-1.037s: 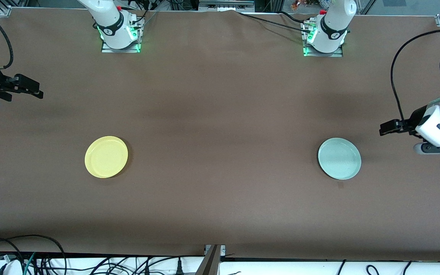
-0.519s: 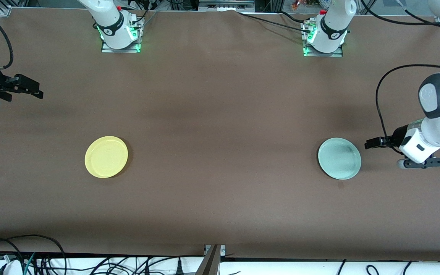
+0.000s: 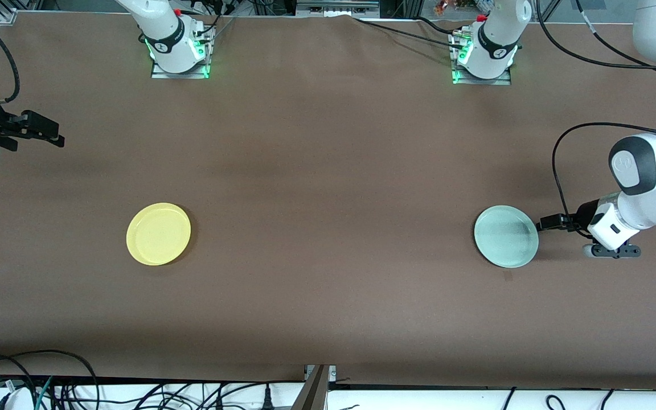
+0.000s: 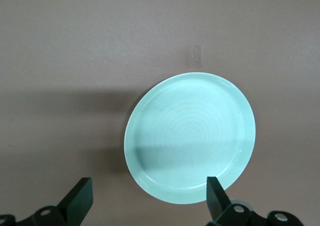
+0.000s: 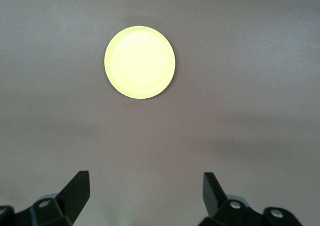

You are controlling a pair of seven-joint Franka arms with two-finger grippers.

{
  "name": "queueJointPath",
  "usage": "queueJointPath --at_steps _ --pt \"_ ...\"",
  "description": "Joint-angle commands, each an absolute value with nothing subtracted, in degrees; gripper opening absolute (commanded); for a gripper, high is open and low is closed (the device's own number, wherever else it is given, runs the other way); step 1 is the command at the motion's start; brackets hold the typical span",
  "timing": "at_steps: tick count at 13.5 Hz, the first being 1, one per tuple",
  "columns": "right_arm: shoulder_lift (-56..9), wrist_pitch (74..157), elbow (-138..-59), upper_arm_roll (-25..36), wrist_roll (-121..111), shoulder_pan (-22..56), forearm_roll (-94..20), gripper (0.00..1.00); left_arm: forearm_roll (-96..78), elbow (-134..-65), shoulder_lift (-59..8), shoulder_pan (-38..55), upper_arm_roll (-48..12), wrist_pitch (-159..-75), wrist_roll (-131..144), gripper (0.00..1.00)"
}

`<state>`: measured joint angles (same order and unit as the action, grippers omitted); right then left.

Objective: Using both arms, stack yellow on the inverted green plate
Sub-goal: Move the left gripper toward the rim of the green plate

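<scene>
1. Left claw [image 3: 543,222], fingers apart, sits low just beside the upright green plate [image 3: 505,236] near the desk's [image 3: 328,171] left-arm end.
2. Right claw [image 3: 49,134], fingers apart, waits at the desk's right-arm edge, well apart from the yellow plate [image 3: 158,233].

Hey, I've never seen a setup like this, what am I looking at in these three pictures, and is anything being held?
These are two white robot arms bolted to a brown table. The big picture is shot from high up, facing them. The other two come from cameras on each arm's wrist, looking past its own black fingers.

Two plates lie on the table, both right side up: a green plate toward the left arm's end and a yellow plate toward the right arm's end.

The left end effector is open, low beside the green plate's rim. The right end effector waits open, apart from the yellow plate. Nothing is held.
</scene>
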<state>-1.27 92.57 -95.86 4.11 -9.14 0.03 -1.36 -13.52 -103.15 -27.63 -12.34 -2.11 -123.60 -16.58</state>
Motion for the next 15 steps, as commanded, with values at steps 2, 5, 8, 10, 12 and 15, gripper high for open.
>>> queueJointPath --at_steps 2,5,8,10,12,15 --pt "-1.93 91.41 -94.39 4.22 -8.79 0.09 -1.93 1.0 -20.63 -103.36 -31.45 -14.41 -2.11 -126.73 -26.0 1.0" --pt "-1.93 91.41 -94.39 4.22 -8.79 -0.09 -1.93 1.0 -22.41 -103.36 -33.74 -14.59 -1.93 -128.93 -28.83 1.0" --pt "-2.02 91.41 -94.39 4.22 -8.79 -0.09 -1.93 1.0 -22.76 -103.36 -34.45 -14.59 -1.93 -129.29 -29.0 1.0" --pt "-1.93 91.41 -94.39 4.22 -8.7 0.09 -1.93 1.0 -22.94 -103.53 -34.63 -14.59 -1.93 -129.29 -29.18 1.0" --pt "-1.93 91.41 -94.39 4.22 -8.79 0.09 -1.93 1.0 -23.11 -103.62 -34.72 -14.59 -1.93 -130.07 -31.45 1.0" --pt "-1.93 91.41 -94.39 4.22 -8.79 -0.09 -1.93 1.0 -23.11 -103.71 -35.33 -14.41 -1.93 -130.78 -32.08 0.91"
